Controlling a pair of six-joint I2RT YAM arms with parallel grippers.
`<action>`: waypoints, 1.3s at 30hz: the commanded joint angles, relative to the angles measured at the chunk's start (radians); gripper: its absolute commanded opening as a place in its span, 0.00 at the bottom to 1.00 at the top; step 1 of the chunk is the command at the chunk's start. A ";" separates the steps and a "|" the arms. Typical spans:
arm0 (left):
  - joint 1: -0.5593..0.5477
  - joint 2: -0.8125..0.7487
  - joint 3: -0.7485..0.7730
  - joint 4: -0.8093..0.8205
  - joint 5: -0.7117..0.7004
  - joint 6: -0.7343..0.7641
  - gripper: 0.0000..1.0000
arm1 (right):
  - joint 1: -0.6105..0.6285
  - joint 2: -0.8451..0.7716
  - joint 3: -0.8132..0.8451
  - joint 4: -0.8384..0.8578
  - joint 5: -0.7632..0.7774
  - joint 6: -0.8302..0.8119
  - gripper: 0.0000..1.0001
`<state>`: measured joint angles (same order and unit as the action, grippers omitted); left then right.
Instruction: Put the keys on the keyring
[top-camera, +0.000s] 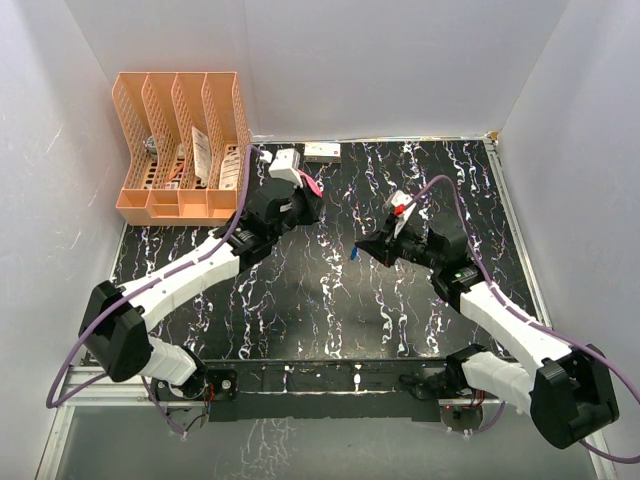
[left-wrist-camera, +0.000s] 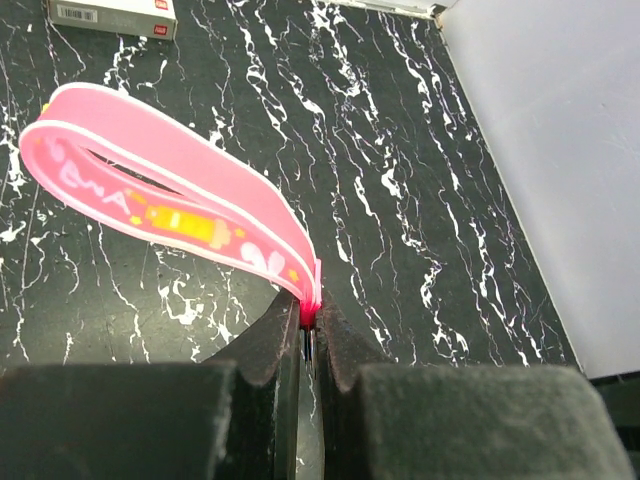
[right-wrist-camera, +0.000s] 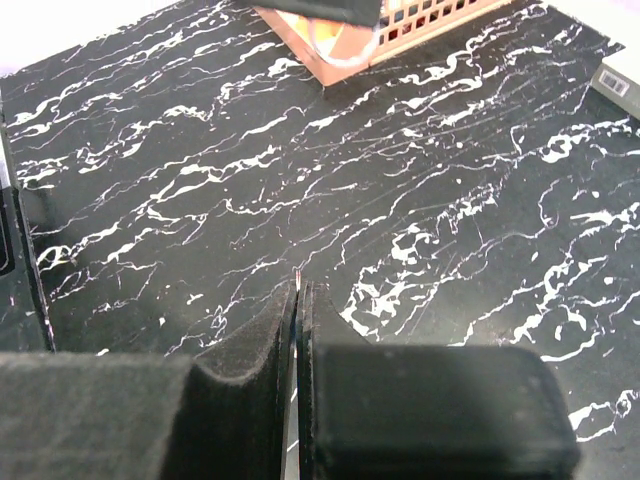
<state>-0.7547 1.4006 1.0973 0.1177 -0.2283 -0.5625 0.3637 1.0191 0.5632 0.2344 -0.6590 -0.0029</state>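
The keyring is a pink strap (left-wrist-camera: 170, 190) with yellow and white print. My left gripper (left-wrist-camera: 310, 325) is shut on its red end and holds the loop above the black marbled table; a thin metal piece shows between the jaws. In the top view the strap (top-camera: 311, 186) sticks out of the left gripper (top-camera: 314, 200) at the back centre. My right gripper (top-camera: 362, 250) is shut on the blue key (top-camera: 354, 254), about a hand's width right of the strap. In the right wrist view only the key's thin edge (right-wrist-camera: 297, 284) shows at the gripper (right-wrist-camera: 299, 300). The whitish-silver key is not visible.
An orange file organiser (top-camera: 180, 150) stands at the back left and also shows in the right wrist view (right-wrist-camera: 400, 30). A small white box (top-camera: 322, 151) lies by the back wall, also in the left wrist view (left-wrist-camera: 110, 15). White walls enclose the table (top-camera: 300, 300).
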 joint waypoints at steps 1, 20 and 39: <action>-0.002 0.023 0.046 -0.026 0.010 -0.022 0.00 | 0.046 0.010 0.067 0.009 0.052 -0.035 0.00; -0.001 -0.028 -0.027 0.016 -0.004 0.026 0.00 | 0.111 0.019 0.142 -0.080 0.096 0.007 0.00; -0.001 0.044 0.005 -0.013 0.030 0.021 0.00 | 0.111 0.066 0.162 -0.013 0.056 0.098 0.00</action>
<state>-0.7547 1.4330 1.0634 0.1249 -0.2131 -0.5396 0.4713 1.0966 0.6811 0.1299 -0.5793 0.0547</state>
